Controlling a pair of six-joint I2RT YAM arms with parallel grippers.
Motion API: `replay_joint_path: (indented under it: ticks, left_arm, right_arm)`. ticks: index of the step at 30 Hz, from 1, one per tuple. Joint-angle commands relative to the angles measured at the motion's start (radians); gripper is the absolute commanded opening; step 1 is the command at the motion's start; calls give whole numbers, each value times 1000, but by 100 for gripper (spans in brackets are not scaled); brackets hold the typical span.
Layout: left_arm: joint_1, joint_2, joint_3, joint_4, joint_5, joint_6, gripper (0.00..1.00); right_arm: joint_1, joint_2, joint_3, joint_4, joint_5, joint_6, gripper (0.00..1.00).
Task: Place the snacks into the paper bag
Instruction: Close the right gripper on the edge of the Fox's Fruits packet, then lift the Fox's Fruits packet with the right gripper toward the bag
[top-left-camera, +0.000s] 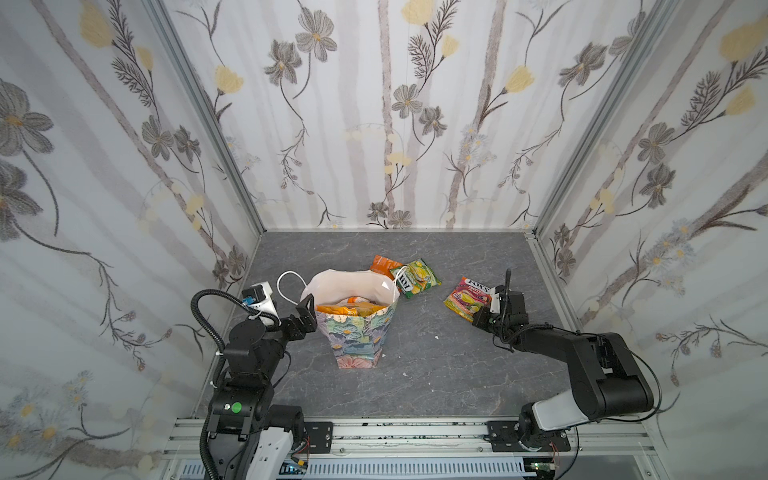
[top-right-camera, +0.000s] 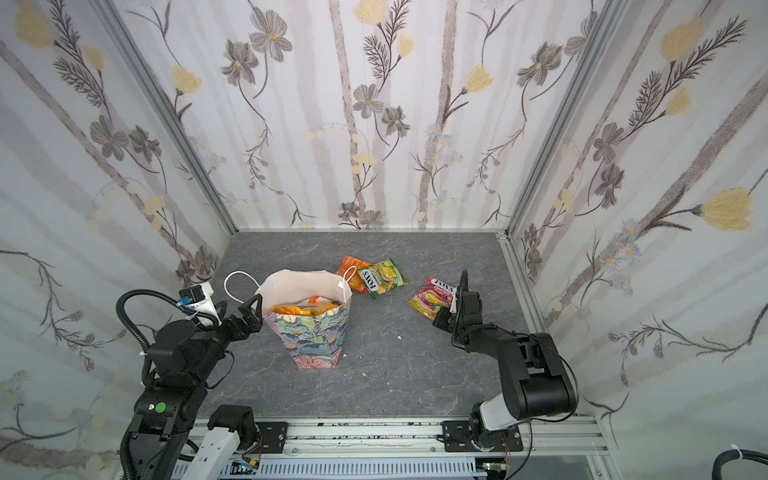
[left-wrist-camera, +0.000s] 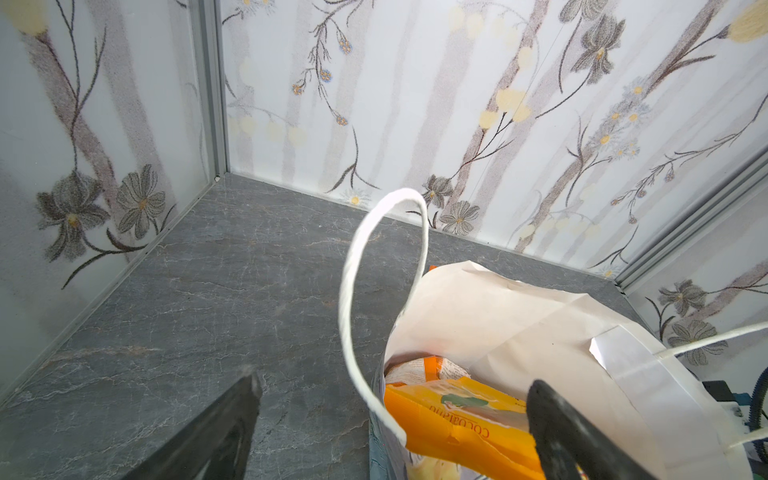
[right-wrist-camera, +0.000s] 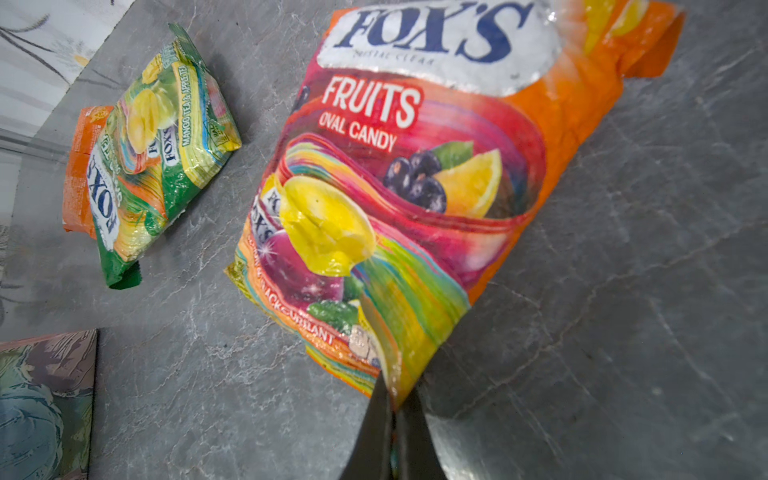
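Right wrist view: right gripper (right-wrist-camera: 395, 390) is pinching only an edge of the FOX'S Fruits packet (right-wrist-camera: 407, 187), perhaps too shallowly to survive lifting; left gripper (top-right-camera: 241, 309) is gaping wide.

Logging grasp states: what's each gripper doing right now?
Left gripper: open, empty, at the rim of the paper bag.
Right gripper: shut on an edge of the FOX'S Fruits packet.

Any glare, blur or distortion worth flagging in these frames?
Right wrist view: glare on the fruit candy packet near its logo, right claw blurred up close. Left wrist view: left claw soft, paper bag sharp. Both top views: corner posts splay outward, light even, shadows faint.
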Motion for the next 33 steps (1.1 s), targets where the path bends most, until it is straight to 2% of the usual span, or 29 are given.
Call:
replay_joint_path:
  ticks: [1, 7, 13, 24, 33]
  left_arm:
    - [1, 2, 0, 26, 6, -4, 100]
    - [2, 2, 0, 26, 7, -4, 100]
    - [3, -2, 0, 26, 7, -4, 100]
    - [3, -5, 0, 25, 6, -4, 100]
    - [3, -5, -2, 26, 8, -4, 100]
  right_arm:
    - [7, -33, 17, -36, 28, -29, 0]
    - [6, -172, 31, -98, 21, -49, 0]
    - [20, -289, 98, -202, 64, -75, 0]
    - [69, -358, 234, -328, 51, -100, 0]
    - [175, -387, 378, -407, 124, -116, 0]
